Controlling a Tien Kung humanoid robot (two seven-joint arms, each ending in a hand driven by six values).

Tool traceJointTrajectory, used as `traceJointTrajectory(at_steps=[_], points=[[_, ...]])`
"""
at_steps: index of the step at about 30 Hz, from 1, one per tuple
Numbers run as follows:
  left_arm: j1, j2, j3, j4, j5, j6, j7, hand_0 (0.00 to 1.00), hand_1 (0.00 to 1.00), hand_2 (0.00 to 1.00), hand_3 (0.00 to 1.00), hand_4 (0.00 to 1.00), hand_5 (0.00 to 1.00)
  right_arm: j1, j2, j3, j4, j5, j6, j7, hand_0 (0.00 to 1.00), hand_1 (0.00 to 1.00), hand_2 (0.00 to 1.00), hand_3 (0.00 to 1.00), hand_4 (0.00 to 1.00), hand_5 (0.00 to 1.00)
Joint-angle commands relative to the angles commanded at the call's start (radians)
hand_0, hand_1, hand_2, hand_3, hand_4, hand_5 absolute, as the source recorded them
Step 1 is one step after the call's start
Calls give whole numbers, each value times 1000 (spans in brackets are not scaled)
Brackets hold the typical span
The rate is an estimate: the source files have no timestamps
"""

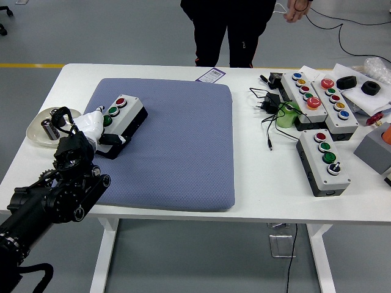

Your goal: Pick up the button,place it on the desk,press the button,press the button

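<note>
A grey-topped button box point(127, 113) with a black base lies slanted on the left part of the blue mat point(177, 140). Its red and green buttons show. My left hand point(101, 129), white with a black thumb, is closed around the box's near-left end, with the fingers over the top and the thumb along the front side. They hide the box's near-left end. The black left arm comes in from the lower left corner. No right arm shows.
A clear dish point(40, 127) sits on the white table point(269, 195) left of my hand. Three more button boxes point(324, 162) point(303, 91) point(335, 104), a plug and tangled cables point(269, 107) crowd the right side. A person point(226, 30) stands at the far edge.
</note>
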State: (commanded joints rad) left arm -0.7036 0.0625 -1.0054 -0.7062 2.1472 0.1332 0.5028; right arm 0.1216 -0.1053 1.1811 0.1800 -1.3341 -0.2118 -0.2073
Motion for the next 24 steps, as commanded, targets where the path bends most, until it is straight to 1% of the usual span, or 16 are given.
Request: traceJointTrajectory(at_steps=[1, 2, 7, 8, 13, 14, 19, 20, 21, 24], points=[[0, 1, 2, -2, 8, 3, -6, 275, 496, 665, 960, 998, 516, 0, 0, 1, 0, -1, 0, 0, 742, 682, 700, 575, 178, 110], [-1, 1, 3, -3, 15, 4, -12, 78, 209, 274, 869, 998, 469, 1, 0, 0, 0, 0, 0, 0, 740, 682, 700, 575, 178, 109], [-4, 6, 0, -6, 45, -2, -42, 78, 209, 274, 869, 998, 469, 2, 0, 4, 0, -4, 0, 0, 740, 682, 700, 575, 178, 109], [-4, 7, -1, -5, 50, 6, -49, 2, 80, 145, 630, 998, 466, 2, 0, 4, 0, -4, 0, 0, 743, 682, 700, 575, 179, 110], [-2, 14, -7, -4, 65, 50, -100, 2, 80, 145, 630, 998, 466, 4, 0, 7, 0, -5, 0, 0, 743, 682, 700, 575, 179, 110], [-1, 15, -7, -5, 64, 53, -110, 2, 2, 2, 374, 998, 455, 4, 0, 7, 0, -6, 0, 0, 743, 682, 700, 575, 179, 110], [2, 27, 16, -5, 53, 51, -189, 2, 2, 2, 374, 998, 455, 4, -1, 9, 0, -8, 0, 0, 743, 682, 700, 575, 179, 110], [3, 30, 28, -6, 52, 47, -210, 2, 2, 2, 332, 998, 451, 4, 0, 9, 0, -8, 0, 0, 744, 682, 701, 575, 179, 110], [5, 33, 39, -6, 56, 47, -232, 2, 2, 2, 332, 998, 451, 4, 0, 10, 0, -9, 0, -1, 744, 682, 701, 575, 179, 110], [9, 41, 63, -8, 66, 65, -284, 2, 2, 2, 332, 998, 451, 4, 0, 12, 0, -10, -1, -1, 744, 682, 701, 575, 179, 110]])
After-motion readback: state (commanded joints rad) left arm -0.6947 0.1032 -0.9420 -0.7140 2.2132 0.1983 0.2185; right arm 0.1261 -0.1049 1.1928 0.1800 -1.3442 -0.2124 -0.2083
